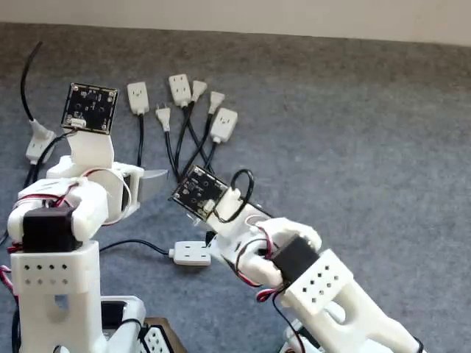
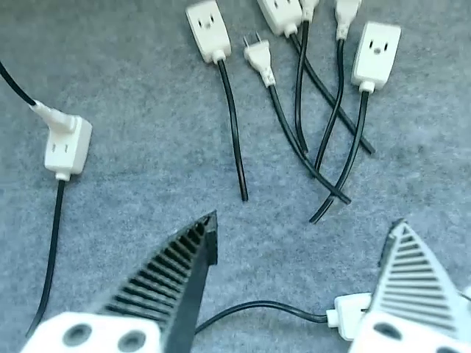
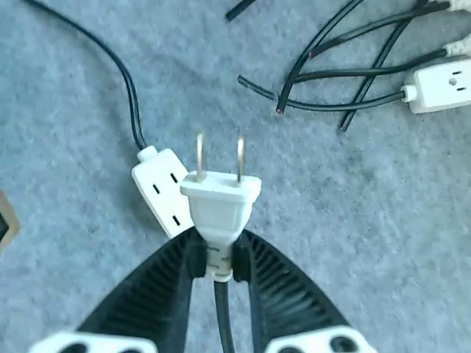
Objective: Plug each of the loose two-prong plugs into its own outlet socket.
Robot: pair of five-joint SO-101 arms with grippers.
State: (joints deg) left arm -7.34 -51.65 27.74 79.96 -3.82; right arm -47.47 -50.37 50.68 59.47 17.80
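My right gripper [image 3: 218, 254] is shut on the neck of a white two-prong plug [image 3: 221, 197], whose prongs point away from the wrist. The plug hangs just beside a white outlet socket [image 3: 165, 195] lying on the grey carpet, apart from it. In the high view that socket [image 1: 190, 253] lies between the two arms. My left gripper [image 2: 302, 239] stands open above bare carpet with nothing between its fingers [image 2: 184, 257]. Beyond it lie a loose plug [image 2: 257, 51] and two sockets [image 2: 207, 29] [image 2: 375, 48] on short black cords.
At the back of the carpet [image 1: 353, 132] is a cluster of several sockets and plugs [image 1: 199, 90] with crossing black cords. At the far left a plug sits joined to a socket [image 2: 66, 147]. The carpet to the right is bare.
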